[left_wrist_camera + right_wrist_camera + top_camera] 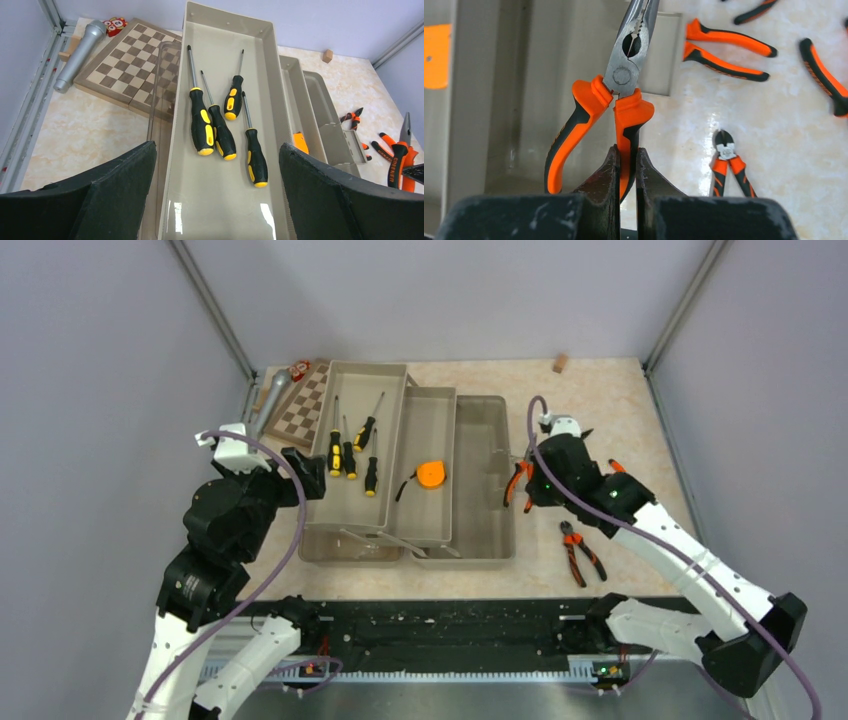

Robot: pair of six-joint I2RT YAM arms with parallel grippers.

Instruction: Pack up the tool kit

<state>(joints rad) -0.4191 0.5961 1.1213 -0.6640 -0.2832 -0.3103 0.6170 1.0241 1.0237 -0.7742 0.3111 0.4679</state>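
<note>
Clenching one orange handle of the long-nose pliers, the right claw holds them at the toolbox's right rim, while the left claw hangs released by the beige tray holding four screwdrivers.

Left arm & right arm: blk joint housings, white link shells. Purple cable loops along each, wrist to base. White cap on each wrist. Small green LEDs on right wrist. Fingers matte blk, wedge-shaped, edges scuffed grey-white.
</note>
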